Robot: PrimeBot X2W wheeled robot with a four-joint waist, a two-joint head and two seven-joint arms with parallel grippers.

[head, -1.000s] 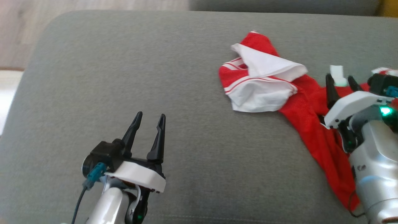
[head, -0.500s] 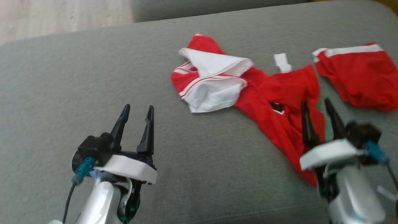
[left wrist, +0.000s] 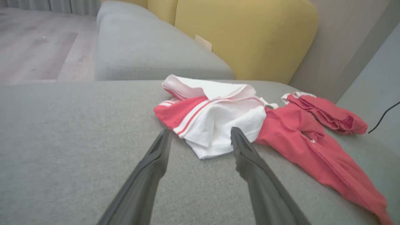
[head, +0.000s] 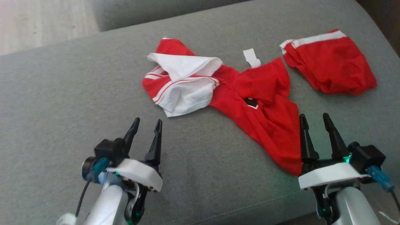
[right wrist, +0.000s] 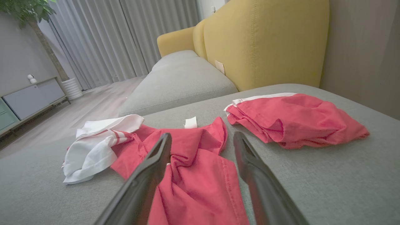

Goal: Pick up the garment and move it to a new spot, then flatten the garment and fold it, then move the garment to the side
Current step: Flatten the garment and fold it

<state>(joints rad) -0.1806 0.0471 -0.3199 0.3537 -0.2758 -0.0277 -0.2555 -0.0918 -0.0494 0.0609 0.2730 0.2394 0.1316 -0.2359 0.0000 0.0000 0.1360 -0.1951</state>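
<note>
Grey sofa seat [head: 78, 93] shows further to the right than a second ago, because the head camera has turned. So the second red piece [head: 331, 68] at the far right is now seen whole. The right gripper [head: 314, 116] was up over the red cloth back then. Now it sits low at the right, its fingertips just beside the garment [head: 268, 125] and its tail end. The garment has kept its crumpled shape. The left gripper [head: 147, 122] is about where it was.

There are two cloth things. One is the red and white garment in the middle of the seat. The other is the second red piece with a white band, lying near it but apart. One small white tag [head: 251, 58] lies between them. There are two grippers, each with two dark fingers.

Both arms come up from the bottom with fingers pointing away from the robot. The left gripper has its fingers spread with nothing in them, aimed at the white part of the garment [left wrist: 218, 118]. The right gripper [right wrist: 203, 135] is also spread and empty, just to the right of the red part [right wrist: 193, 162].
</note>
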